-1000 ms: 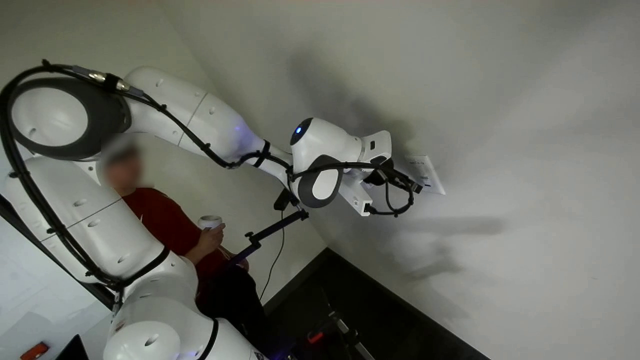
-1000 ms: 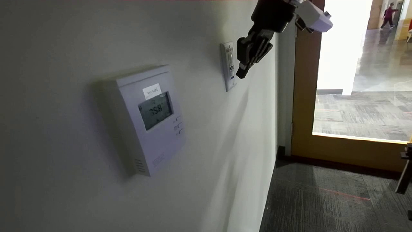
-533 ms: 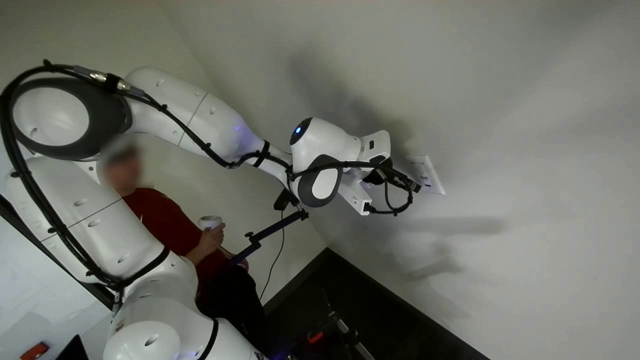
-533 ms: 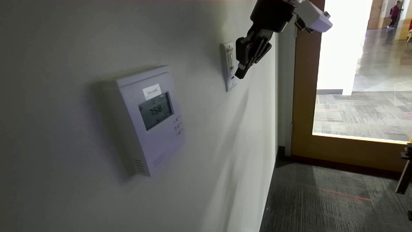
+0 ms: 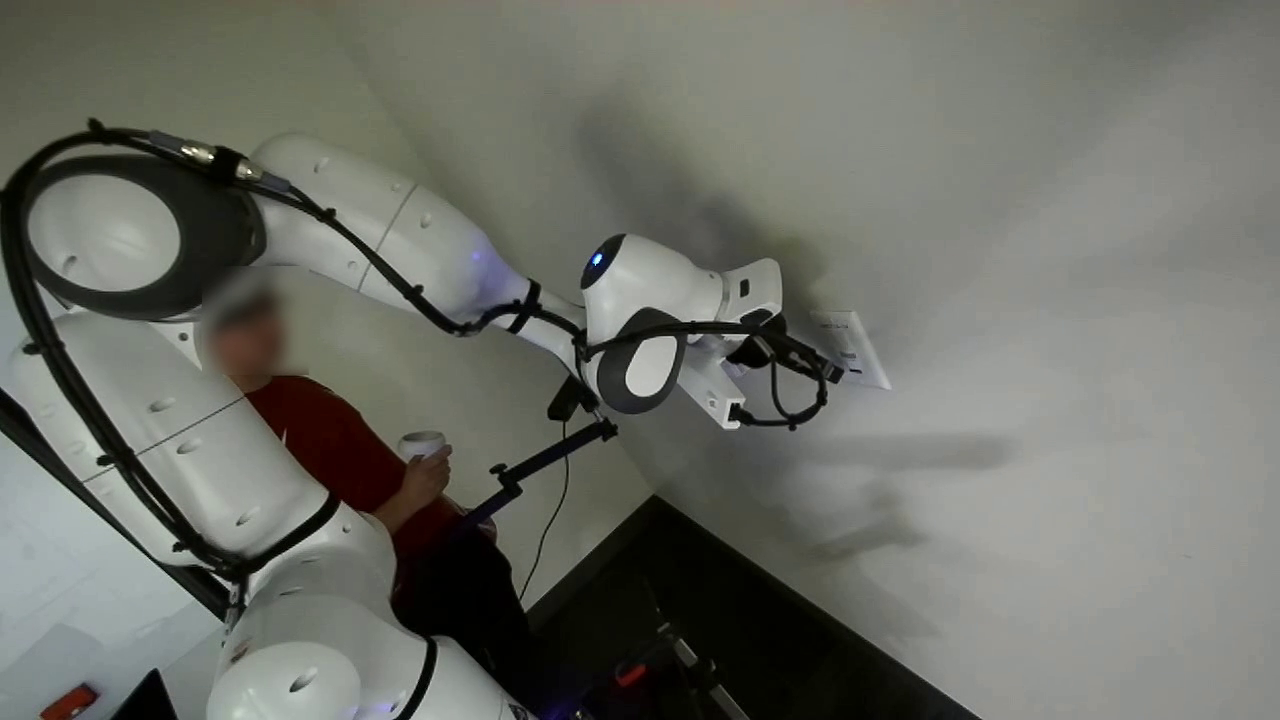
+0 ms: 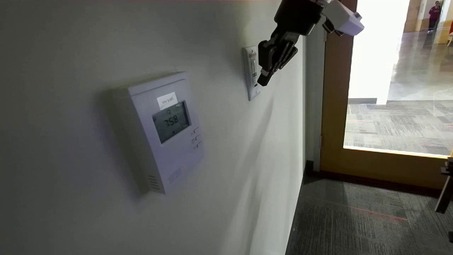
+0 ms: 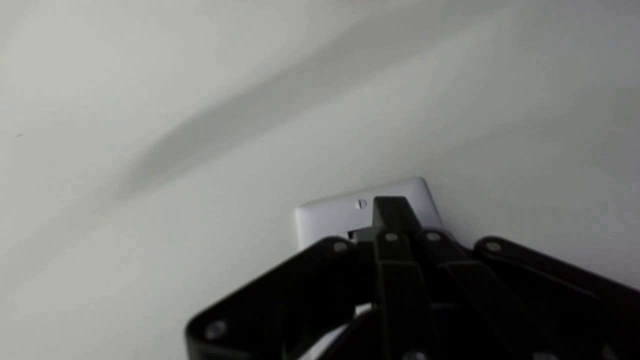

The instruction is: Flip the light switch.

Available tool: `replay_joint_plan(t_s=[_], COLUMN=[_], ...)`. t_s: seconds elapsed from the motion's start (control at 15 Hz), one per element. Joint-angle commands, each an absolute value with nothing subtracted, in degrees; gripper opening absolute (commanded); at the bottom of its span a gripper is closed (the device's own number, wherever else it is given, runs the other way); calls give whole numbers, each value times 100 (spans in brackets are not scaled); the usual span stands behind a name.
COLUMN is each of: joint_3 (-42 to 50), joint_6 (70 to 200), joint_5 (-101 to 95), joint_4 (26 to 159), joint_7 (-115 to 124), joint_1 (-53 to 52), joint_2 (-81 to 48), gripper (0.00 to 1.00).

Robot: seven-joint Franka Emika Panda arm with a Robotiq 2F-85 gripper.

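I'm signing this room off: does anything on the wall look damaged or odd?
Nothing looks plainly damaged: the light switch and thermostat appear intact where visible. One small oddity: a tiny dark mark on the pale wall, far left in the wrist view, cause unclear.

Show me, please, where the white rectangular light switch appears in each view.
In an exterior view: light switch, right of centre.
In an exterior view: light switch, above centre, slightly right.
In the wrist view: light switch, just below centre, partly hidden.
Shared landmark: black jointed hand, every view.
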State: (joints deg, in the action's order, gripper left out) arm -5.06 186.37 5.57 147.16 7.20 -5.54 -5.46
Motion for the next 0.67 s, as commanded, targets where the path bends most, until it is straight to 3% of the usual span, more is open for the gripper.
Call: replay_joint_plan(t_s=[0.0, 0.6], joint_3=[-510, -426], joint_6=[18774, 18937], joint_5=[530, 474], joint_4=[14594, 14408], joint_7=[676, 621], joint_1=[-515, -458], joint_2=[-660, -887], gripper=[0, 0])
